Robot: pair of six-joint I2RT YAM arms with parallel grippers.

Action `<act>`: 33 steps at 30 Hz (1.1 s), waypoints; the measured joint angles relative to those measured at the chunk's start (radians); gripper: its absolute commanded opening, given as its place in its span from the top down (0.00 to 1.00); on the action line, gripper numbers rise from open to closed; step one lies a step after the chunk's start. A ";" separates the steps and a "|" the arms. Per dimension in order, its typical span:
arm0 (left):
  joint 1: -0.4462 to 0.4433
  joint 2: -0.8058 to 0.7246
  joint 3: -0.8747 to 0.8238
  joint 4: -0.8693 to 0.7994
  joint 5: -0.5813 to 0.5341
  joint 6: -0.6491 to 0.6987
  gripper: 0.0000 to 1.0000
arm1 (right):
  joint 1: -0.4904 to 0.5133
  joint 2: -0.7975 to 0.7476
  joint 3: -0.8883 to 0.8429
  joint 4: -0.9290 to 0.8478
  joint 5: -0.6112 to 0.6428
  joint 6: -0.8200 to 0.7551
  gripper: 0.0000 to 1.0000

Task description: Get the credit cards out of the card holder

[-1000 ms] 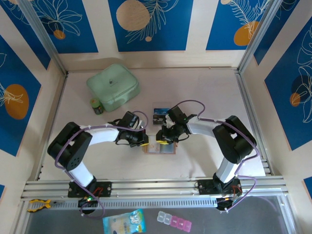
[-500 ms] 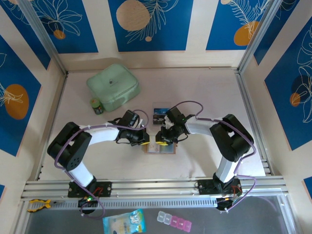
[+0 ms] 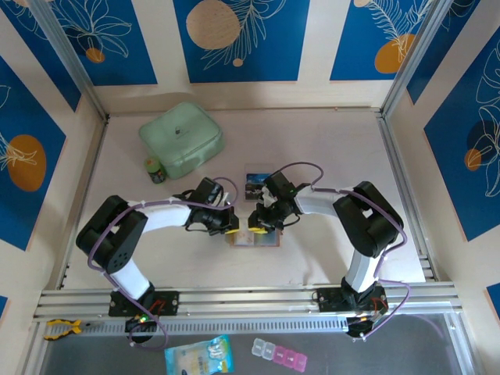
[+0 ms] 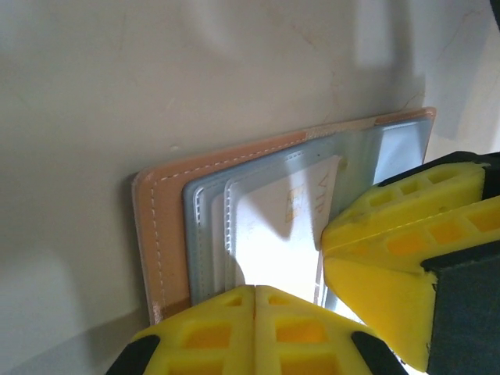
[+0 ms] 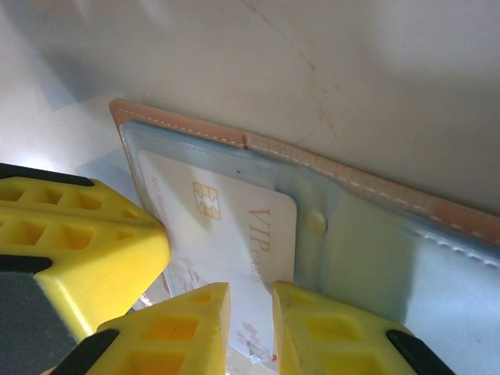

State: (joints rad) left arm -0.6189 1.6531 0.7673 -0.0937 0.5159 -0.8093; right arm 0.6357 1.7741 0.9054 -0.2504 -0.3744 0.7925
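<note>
one card [image 5: 226, 226] shows in card holder [image 5: 351, 185] under left tool [image 4: 255, 291], right tool [image 5: 250, 295].

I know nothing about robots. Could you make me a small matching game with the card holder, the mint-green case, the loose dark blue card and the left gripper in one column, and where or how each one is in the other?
Things:
1. card holder
2. mint-green case
3. dark blue card
4. left gripper

Places and states:
A. shut
B. at the far left of the table, beside a small jar
C. lying open, with a pale card in its pocket
D. lying flat, just beyond the card holder

Pairs: 1-C, 2-B, 3-D, 4-A.
</note>
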 measured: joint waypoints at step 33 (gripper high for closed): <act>0.000 -0.003 -0.011 0.000 -0.004 0.002 0.86 | 0.039 -0.016 0.076 -0.166 0.132 -0.056 0.78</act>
State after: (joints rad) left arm -0.6189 1.6501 0.7567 -0.0940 0.5121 -0.8070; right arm 0.6743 1.7576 0.9813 -0.4164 -0.2428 0.7368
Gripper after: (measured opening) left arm 0.115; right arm 0.225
